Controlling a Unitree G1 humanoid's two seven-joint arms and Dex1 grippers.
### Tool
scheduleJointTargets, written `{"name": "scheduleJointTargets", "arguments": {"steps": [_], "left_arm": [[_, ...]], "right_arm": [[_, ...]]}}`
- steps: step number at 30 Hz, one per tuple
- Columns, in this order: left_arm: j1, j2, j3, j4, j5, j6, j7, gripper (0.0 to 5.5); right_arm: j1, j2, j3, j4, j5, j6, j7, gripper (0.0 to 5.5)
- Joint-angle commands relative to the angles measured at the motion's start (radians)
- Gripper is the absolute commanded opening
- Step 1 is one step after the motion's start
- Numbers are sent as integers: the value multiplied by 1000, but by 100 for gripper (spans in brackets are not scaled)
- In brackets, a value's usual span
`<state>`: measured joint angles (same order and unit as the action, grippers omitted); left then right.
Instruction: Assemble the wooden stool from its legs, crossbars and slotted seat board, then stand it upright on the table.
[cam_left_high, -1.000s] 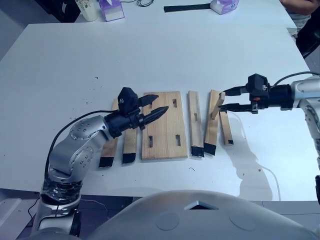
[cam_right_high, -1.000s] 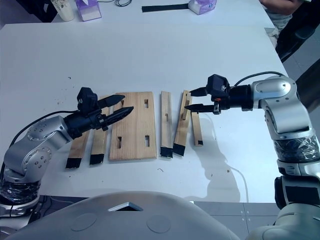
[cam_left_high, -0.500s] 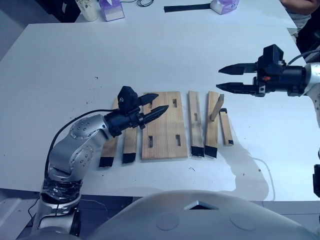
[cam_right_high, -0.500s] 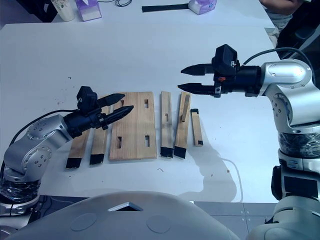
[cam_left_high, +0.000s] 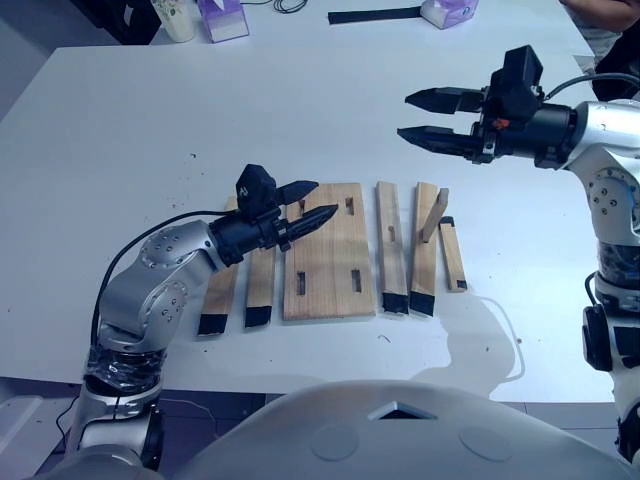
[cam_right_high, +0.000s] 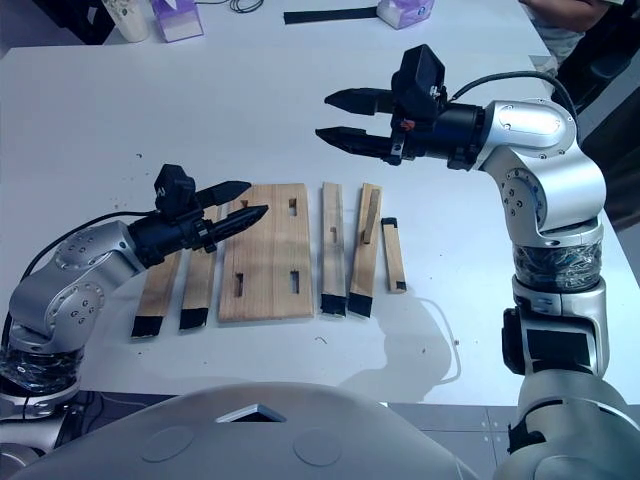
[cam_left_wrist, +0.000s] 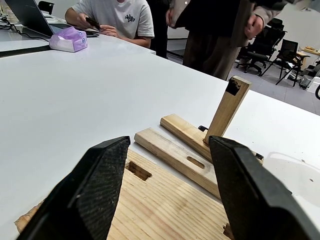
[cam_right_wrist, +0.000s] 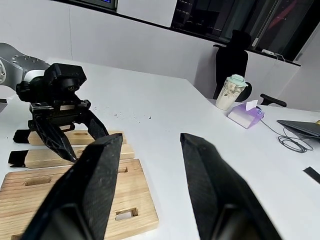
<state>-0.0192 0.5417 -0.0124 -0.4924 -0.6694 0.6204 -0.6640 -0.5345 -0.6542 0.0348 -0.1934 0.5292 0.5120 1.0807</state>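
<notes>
The slotted seat board (cam_left_high: 322, 250) lies flat on the white table. Two black-tipped legs (cam_left_high: 260, 288) lie beside it on my left. On my right lie two more legs (cam_left_high: 389, 245), with a short crossbar (cam_left_high: 436, 214) leaning tilted on the outer one and another short piece (cam_left_high: 452, 256) beside them. My left gripper (cam_left_high: 322, 197) hovers open just above the board's far-left corner, holding nothing. My right gripper (cam_left_high: 405, 114) hangs open and empty well above the table, beyond the right-hand legs. The left wrist view has the board (cam_left_wrist: 165, 210) between the fingers (cam_left_wrist: 95, 190).
A cup (cam_left_high: 177, 18), a purple tissue box (cam_left_high: 222, 18), a black strip (cam_left_high: 375, 15) and another tissue box (cam_left_high: 448, 10) sit along the table's far edge (cam_left_high: 300, 45). Bare white table surrounds the wooden parts.
My right gripper has left the leaning crossbar, risen and swung to the left and farther back, still open. The crossbar stays leaning. The left gripper shifted slightly.
</notes>
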Motion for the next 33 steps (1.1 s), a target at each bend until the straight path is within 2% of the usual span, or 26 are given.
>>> {"name": "scheduleJointTargets", "arguments": {"steps": [1, 5, 8, 14, 18, 21, 23, 26, 29, 33], "left_arm": [[-10, 8, -2, 4, 7, 14, -2, 292], [-30, 14, -10, 16, 3, 22, -20, 292], [-41, 15, -12, 21, 2, 29, -28, 292], [-11, 2, 0, 7, 7, 22, -8, 292], [8, -10, 6, -7, 7, 17, 10, 292], [21, -12, 10, -12, 10, 13, 18, 292], [29, -13, 14, -14, 12, 9, 21, 292], [38, -11, 20, -13, 13, 5, 22, 292], [47, -7, 21, -9, 19, -3, 20, 292], [51, -3, 16, -6, 23, -9, 15, 292]], "right_arm": [[62, -2, 61, 44, -53, -39, 30, 213], [215, 5, 157, 156, -172, -155, 33, 213], [253, 6, 158, 181, -193, -196, 26, 213], [149, 11, 43, 80, -39, -68, 1, 213], [58, 30, -94, -92, 207, 141, -95, 213], [55, 26, -131, -206, 340, 248, -156, 213], [108, -8, -118, -285, 378, 287, -148, 213], [255, -88, -59, -349, 322, 275, -83, 213], [442, -188, 62, -329, 117, 108, 18, 213], [526, -201, 122, -235, -23, -36, 62, 213]]}}
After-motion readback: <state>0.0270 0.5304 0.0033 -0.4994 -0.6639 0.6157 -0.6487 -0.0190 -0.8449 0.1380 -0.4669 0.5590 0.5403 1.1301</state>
